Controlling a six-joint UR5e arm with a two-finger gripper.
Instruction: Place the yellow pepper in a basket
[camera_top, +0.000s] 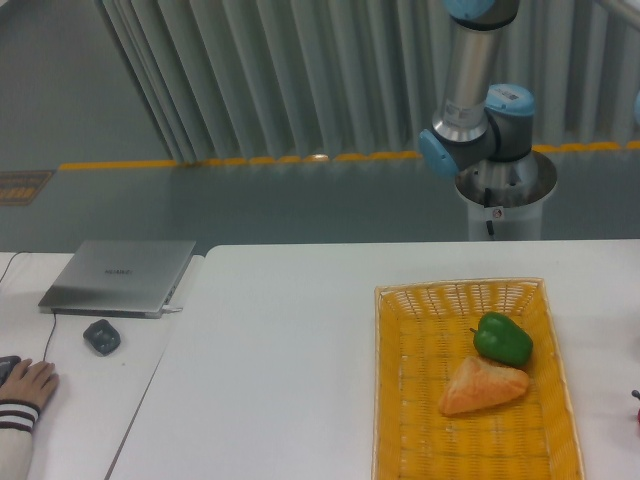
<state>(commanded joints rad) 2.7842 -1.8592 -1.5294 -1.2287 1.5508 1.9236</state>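
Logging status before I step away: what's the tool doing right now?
Tool: not in view; only the arm's base and lower joints show behind the table.

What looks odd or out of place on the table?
Nothing is spilled or damaged. The basket holds a green pepper and a bread-like piece, but no yellow pepper shows anywhere, and the gripper is out of view.

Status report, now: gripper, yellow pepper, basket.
Gripper out of frame. Yellow pepper not in view. Basket holds green pepper and bread-like piece, touching; front half bare.
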